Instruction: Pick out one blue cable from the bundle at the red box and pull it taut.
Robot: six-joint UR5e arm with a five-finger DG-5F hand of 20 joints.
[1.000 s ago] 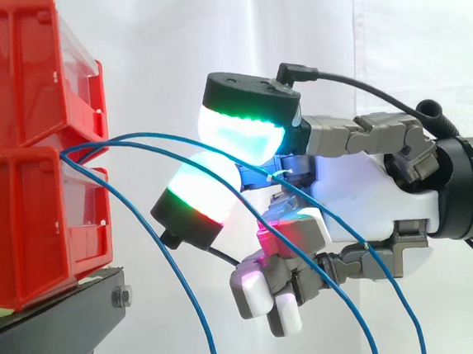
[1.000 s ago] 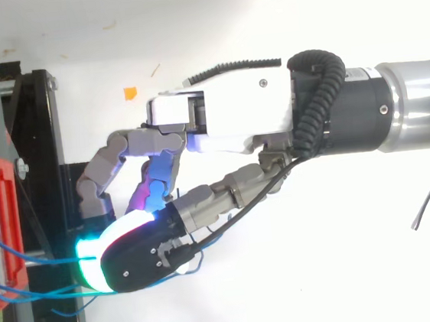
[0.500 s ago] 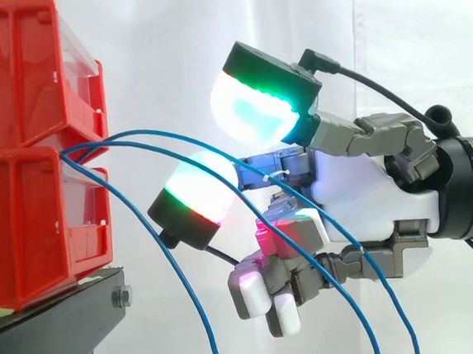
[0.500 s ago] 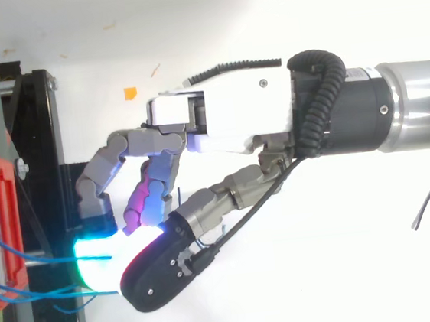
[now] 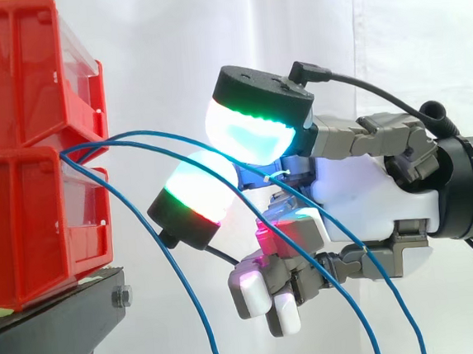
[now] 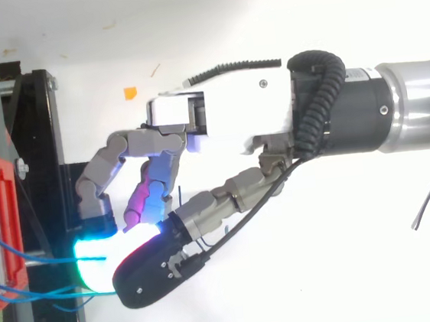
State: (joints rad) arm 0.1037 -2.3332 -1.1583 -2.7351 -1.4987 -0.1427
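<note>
Blue cables (image 5: pixel 133 135) in slack arcs

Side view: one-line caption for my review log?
Hand among slack blue cables drooping from stacked red bins on a black stand.

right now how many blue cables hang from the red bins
3. One blue cable drops beside the stand; a second and third cross the hand; more may be hidden behind it.
</note>
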